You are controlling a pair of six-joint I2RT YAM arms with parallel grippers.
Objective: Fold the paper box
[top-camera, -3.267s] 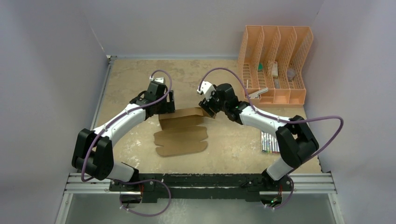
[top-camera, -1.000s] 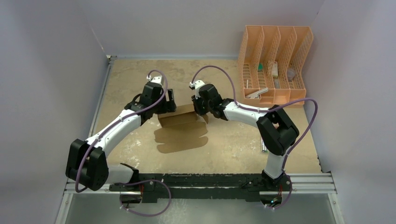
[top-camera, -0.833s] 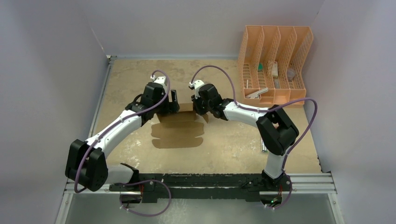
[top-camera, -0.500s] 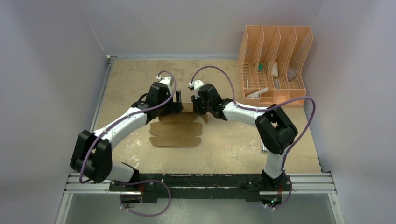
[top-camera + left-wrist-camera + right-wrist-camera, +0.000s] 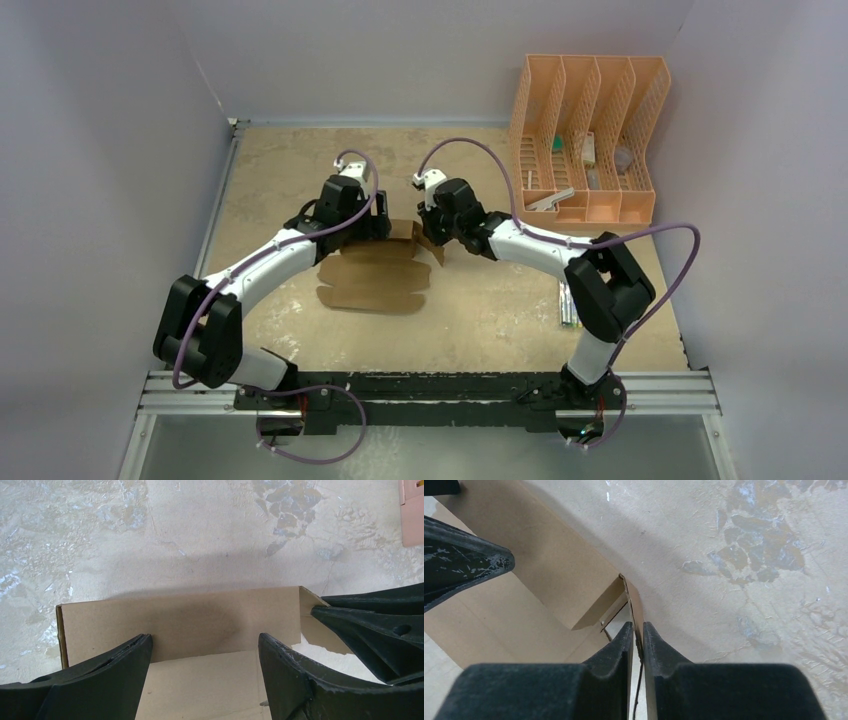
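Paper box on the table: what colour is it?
Plain brown paper box, best in the left wrist view.

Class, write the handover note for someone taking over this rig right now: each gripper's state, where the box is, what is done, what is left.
Left gripper: open, fingers spread at the raised rear panel, gripping nothing.
Right gripper: shut on the thin side flap at the panel's right end.
Paper box: mid-table between the arms; its near part lies flat.
Done: rear panel stands up.
Left: raise the other walls, tuck the tabs, close it.
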